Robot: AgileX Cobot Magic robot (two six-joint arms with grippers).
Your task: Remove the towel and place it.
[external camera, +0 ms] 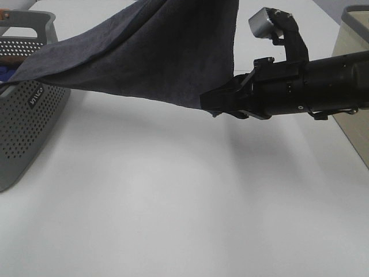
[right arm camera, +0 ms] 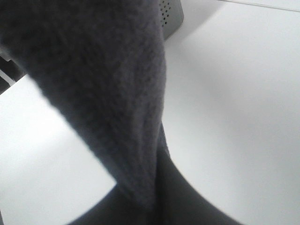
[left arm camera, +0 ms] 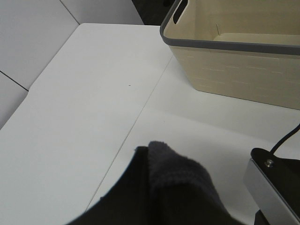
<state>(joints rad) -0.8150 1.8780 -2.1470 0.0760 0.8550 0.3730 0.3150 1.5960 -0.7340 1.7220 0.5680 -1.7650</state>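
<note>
Two hands on the towel (external camera: pixel 155 52) rn. My right hand (external camera: pixel 212 105) reaches in from the right side, low over the desk (external camera: pixel 173 208), jaws pressed together on the towel's lower corner. My right wrist cam shows the grey plush running straight down into the pinch. My left hand (left arm camera: pixel 145 204) is outside the high view. Its own cam shows a bunched fold of towel right at the tips, jaws closed on it.

Towel itself: dark charcoal, spread in the air as a slanted sheet, upper part cut off by the top of the high view. Its far-left end lies over the rim of the grey perforated basket (external camera: pixel 29 121). The rest hangs clear above the desk, with a soft shadow under it. Inside that basket, just below the towel edge, there's sth blue (external camera: pixel 4 74) — can't tell what. A cream basket (external camera: pixel 356 63) sits at the desk's right side, well apart from the towel.
</note>
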